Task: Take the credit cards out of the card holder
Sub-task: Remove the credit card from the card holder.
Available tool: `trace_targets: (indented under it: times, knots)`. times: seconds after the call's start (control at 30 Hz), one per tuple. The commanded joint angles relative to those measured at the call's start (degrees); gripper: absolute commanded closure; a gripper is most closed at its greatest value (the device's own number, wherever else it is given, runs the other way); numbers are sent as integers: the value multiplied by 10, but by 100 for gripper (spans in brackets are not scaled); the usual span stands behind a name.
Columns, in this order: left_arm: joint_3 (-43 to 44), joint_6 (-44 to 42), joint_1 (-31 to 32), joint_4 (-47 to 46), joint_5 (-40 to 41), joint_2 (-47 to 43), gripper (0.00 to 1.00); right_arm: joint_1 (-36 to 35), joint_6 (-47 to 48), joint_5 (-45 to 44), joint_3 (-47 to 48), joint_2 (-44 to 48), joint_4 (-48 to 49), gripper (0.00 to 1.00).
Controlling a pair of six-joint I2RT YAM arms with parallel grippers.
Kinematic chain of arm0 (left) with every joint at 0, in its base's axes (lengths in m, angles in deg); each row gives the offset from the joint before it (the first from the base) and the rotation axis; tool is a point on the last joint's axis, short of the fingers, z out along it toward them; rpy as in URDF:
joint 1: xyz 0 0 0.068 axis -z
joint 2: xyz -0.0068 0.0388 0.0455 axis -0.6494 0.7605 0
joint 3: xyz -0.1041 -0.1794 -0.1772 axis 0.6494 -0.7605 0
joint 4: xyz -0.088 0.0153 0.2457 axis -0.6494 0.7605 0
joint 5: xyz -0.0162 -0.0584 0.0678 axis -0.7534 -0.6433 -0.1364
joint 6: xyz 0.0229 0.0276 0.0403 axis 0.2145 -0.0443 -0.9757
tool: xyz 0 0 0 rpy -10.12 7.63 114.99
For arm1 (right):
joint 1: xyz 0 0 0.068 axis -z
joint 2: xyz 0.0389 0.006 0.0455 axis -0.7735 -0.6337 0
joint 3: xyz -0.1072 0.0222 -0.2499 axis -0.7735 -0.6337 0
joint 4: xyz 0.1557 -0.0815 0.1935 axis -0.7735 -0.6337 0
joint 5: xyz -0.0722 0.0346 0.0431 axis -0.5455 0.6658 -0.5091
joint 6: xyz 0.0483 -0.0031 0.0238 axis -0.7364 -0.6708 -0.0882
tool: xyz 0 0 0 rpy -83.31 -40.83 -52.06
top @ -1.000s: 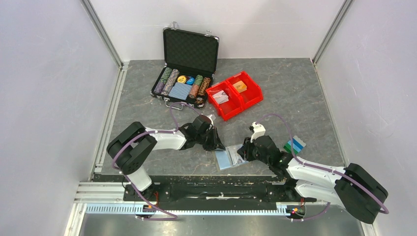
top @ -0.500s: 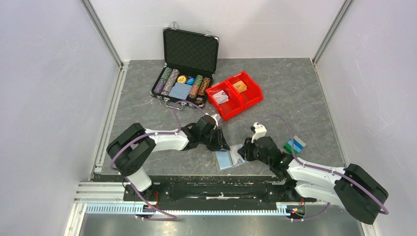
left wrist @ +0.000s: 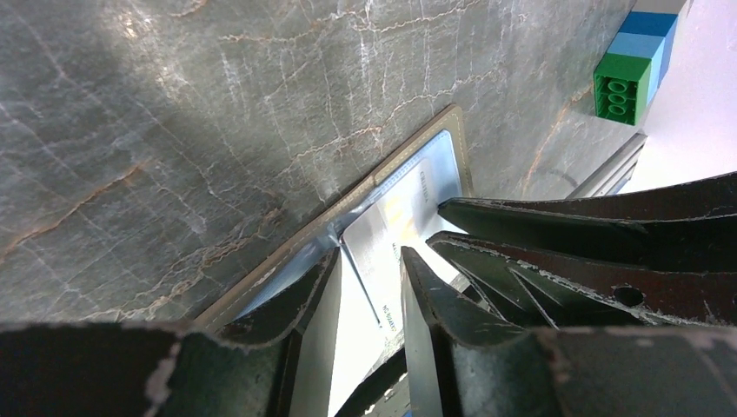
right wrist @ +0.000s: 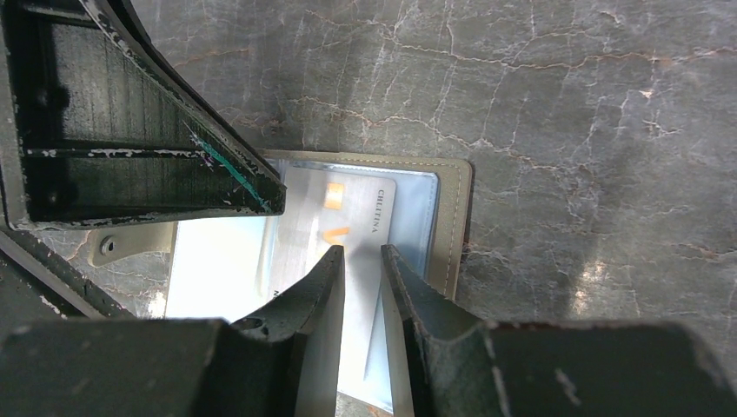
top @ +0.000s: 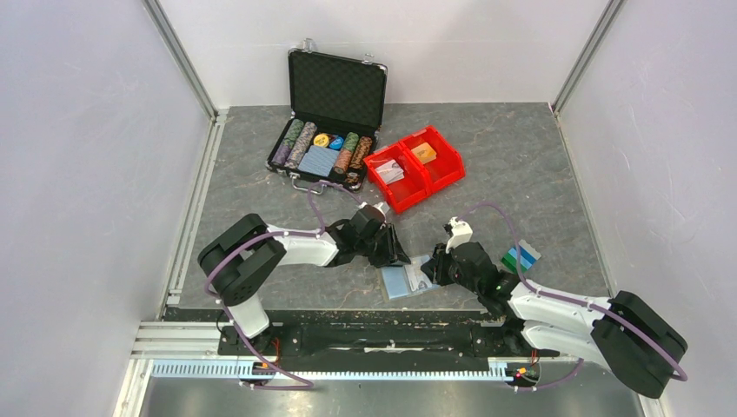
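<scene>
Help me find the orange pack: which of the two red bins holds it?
The right-hand bin, the one farther from the poker case; the orange pack lies in it. The left bin, beside the case, holds a pale pack.

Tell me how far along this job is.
Done: the holder lies open. In hand: the left hand and right hand are both down at a pale card in its clear pocket, but neither clearly grips it. Left: pulling the cards out; none shows outside the holder.
</scene>
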State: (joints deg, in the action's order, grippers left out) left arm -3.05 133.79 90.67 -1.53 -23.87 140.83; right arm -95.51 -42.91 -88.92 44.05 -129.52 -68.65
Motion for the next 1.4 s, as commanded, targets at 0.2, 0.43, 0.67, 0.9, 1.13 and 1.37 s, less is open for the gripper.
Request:
trace_targets:
  times: [0.2, 0.43, 0.67, 0.9, 1.13, 1.37]
  knots:
    - [-13, 30, 16, -15, 30, 14, 61, 7, -2, -1, -29, -11, -41, 75]
    - [-36, 56, 21, -66, 7, 25, 63, 10, -7, 7, -32, -16, -33, 75]
    - [-56, 82, 21, -133, -11, 24, 67, 12, -12, 14, -35, -17, -28, 76]
    - [-77, 97, 20, -219, -30, 21, 72, 12, -17, 22, -38, -15, -25, 76]
    - [-90, 98, 20, -263, -24, 18, 73, 13, -24, 33, -41, -21, -15, 76]
    - [-94, 106, 19, -270, -24, 24, 86, 13, -28, 33, -40, -22, -13, 76]
